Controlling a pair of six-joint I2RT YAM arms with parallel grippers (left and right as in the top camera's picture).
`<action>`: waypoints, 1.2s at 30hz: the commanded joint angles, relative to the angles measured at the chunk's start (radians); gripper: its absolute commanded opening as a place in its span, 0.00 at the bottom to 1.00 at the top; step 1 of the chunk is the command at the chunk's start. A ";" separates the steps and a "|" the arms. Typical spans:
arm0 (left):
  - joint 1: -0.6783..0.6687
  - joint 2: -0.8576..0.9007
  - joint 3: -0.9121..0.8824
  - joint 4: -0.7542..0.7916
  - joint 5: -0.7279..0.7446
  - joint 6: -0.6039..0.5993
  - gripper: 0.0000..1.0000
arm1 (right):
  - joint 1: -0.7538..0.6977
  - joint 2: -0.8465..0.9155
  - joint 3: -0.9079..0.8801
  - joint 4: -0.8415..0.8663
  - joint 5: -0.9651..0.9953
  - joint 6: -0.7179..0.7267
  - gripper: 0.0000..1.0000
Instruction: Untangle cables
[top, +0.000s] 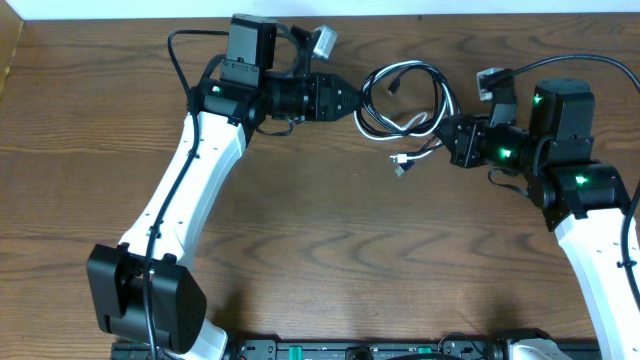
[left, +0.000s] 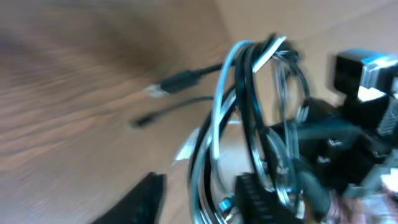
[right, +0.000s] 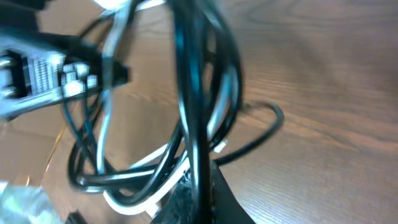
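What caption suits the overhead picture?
Black and white cables looped between the left tool and the right tool, which grips them, over a wooden table.

Place: a robotics lab workstation
Surface: bare wood-grain bench (top: 330, 260)
Machines: white-and-black left arm (top: 190, 190) and right arm (top: 590, 230) rising from the bench's near edge
Lights: green status lamps (top: 500, 153) on the right arm
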 joint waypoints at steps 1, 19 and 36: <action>0.003 -0.002 0.006 -0.031 -0.133 0.069 0.54 | 0.000 -0.015 0.001 0.010 -0.100 -0.090 0.01; -0.009 -0.002 0.004 -0.136 -0.301 0.145 0.72 | 0.000 -0.015 0.001 0.069 -0.143 0.046 0.01; -0.074 -0.002 -0.012 -0.129 -0.301 0.177 0.73 | -0.001 -0.015 0.001 0.205 0.006 0.886 0.01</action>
